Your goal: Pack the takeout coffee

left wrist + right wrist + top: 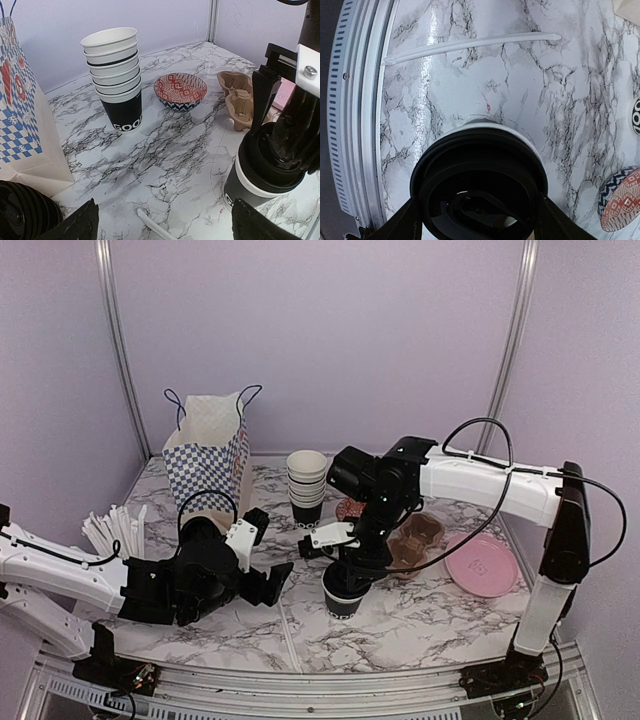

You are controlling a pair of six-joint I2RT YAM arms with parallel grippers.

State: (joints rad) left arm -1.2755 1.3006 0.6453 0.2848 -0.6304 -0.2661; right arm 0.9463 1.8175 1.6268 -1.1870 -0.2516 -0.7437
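Note:
The takeout coffee cup (343,598) is black with a white rim and stands on the marble table near the front centre. It also shows in the left wrist view (248,186) and the right wrist view (492,128). My right gripper (350,573) reaches down from above, shut on a black plastic lid (479,182) that sits on the cup's rim. In the right wrist view my right gripper (477,216) has one finger on each side of the lid. My left gripper (268,555) is open and empty, well above the table just left of the cup, and its own view (162,220) shows it facing the cup.
A blue-checked paper bag (210,455) stands back left. A stack of white-rimmed cups (306,485) and a patterned bowl (350,508) stand behind the cup. A cardboard cup carrier (415,540) and a pink plate (480,562) lie right. White stirrers (110,530) lie left. Black lids (22,212) are stacked beside the bag.

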